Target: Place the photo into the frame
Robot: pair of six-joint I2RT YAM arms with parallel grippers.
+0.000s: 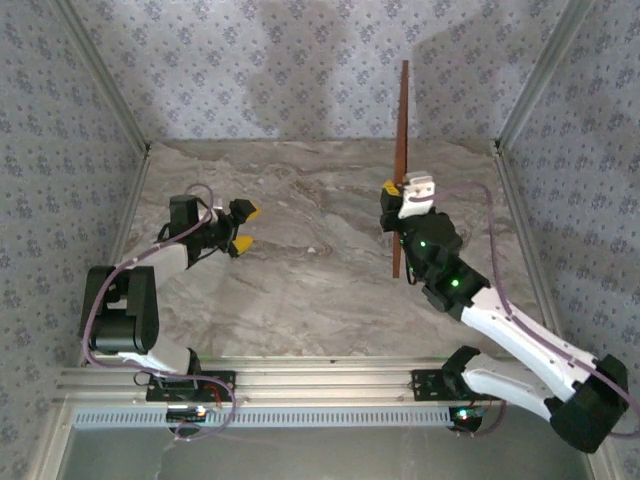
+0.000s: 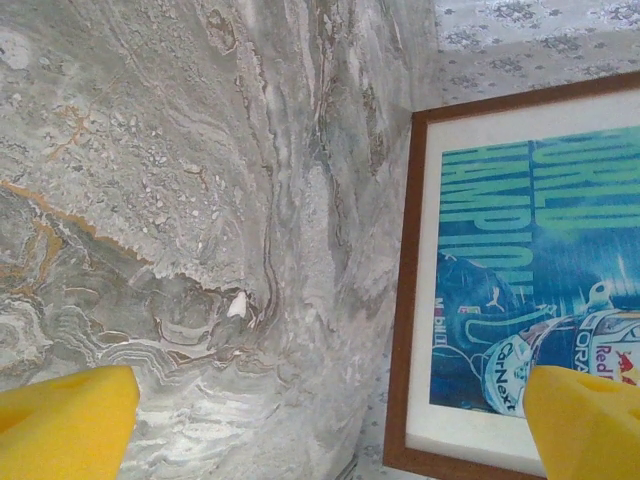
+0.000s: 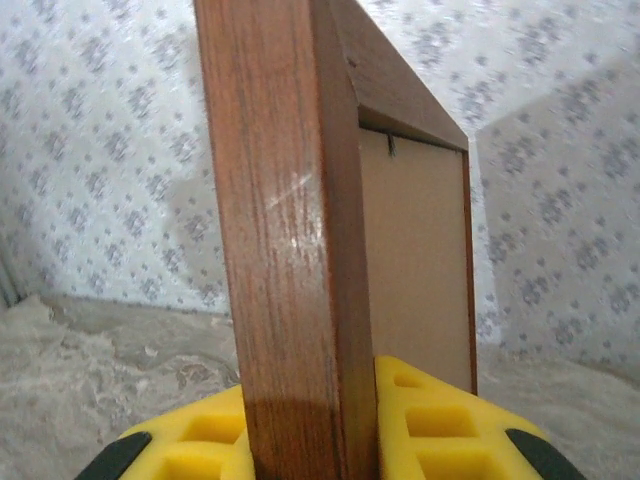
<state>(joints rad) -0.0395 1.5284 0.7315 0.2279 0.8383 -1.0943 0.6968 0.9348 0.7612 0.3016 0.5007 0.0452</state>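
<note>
My right gripper (image 1: 400, 195) is shut on the frame (image 1: 403, 110) and holds it upright and edge-on above the right part of the table. In the right wrist view the dark wood edge of the frame (image 3: 285, 250) stands between the yellow fingers (image 3: 440, 420), and the brown backing board (image 3: 415, 260) sits in its back. In the left wrist view the frame (image 2: 400, 300) shows its front, with the blue-and-teal photo (image 2: 530, 270) inside behind a cream mat (image 2: 425, 280). My left gripper (image 1: 243, 228) hangs open left of centre, facing the frame, its fingers (image 2: 65, 420) holding nothing.
The marble-patterned table (image 1: 300, 270) lies between the two arms. Patterned walls (image 1: 280, 70) with metal corner posts (image 1: 110, 90) close it in at the back and both sides. An aluminium rail (image 1: 320, 385) runs along the near edge.
</note>
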